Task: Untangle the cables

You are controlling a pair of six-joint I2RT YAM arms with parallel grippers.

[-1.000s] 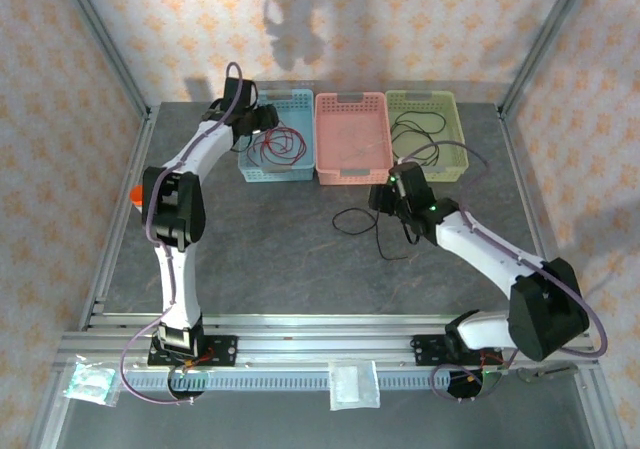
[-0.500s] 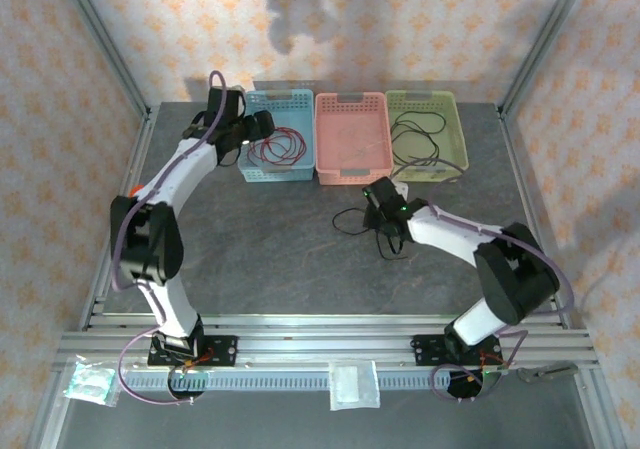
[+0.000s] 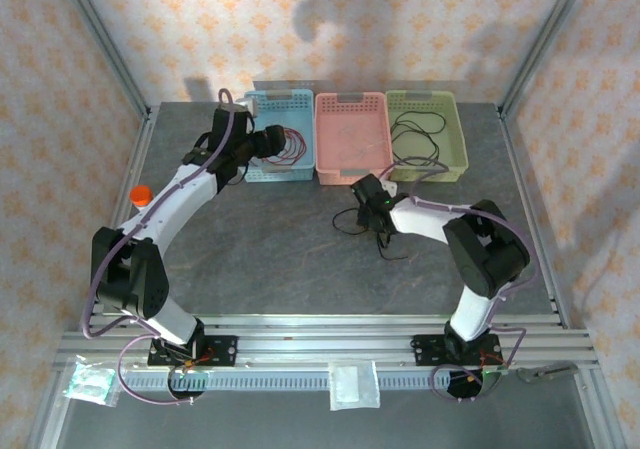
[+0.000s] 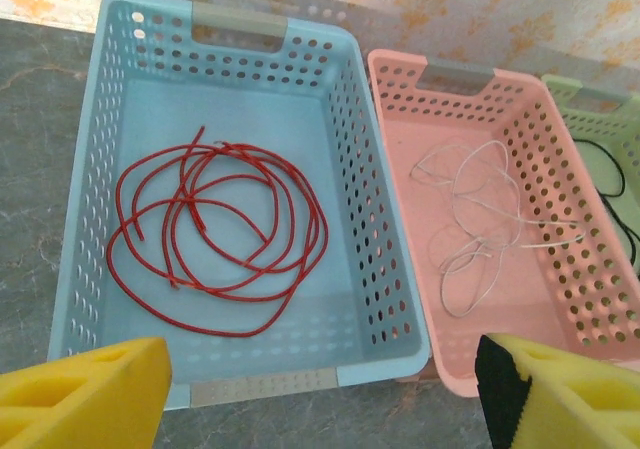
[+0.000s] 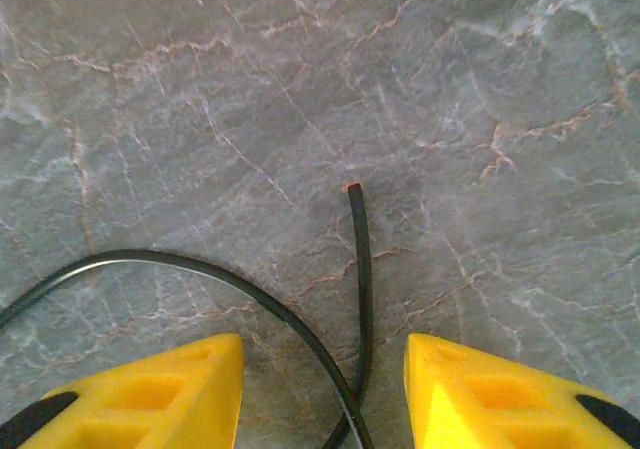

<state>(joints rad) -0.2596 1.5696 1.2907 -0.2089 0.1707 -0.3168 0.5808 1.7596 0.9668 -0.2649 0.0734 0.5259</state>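
Black strand (image 5: 300, 314): lies loose on the grey tabletop (image 3: 260, 239), near of the pink basket (image 4: 455, 74); cut end points far, between the yellow fingers (image 5: 150, 394).
Right gripper (image 5: 320, 394): jaws apart, low over the table, straddles that strand; nothing pinched yet.
Left gripper (image 4: 320, 399): spread wide and empty, hangs over the near rim of the blue basket (image 4: 240, 24).
Risk, right side: two passes of the strand cross between the jaws. May clamp both at once and pull a loop tighter rather than free it. Thin wire could also slip out of the pads.
Risk, green basket (image 3: 425, 95): the right arm's purple hose passes over its near rim. If it snags there, a pull may drag the basket or haul its coil back out.
Baskets: three in a far row, blue left, pink middle, green right.
Cables: one red cable (image 4: 215, 234) coiled in blue, one white cable (image 4: 480, 224) in pink, one black coil (image 3: 418, 127) in green, plus the table strand.
Grippers: two.
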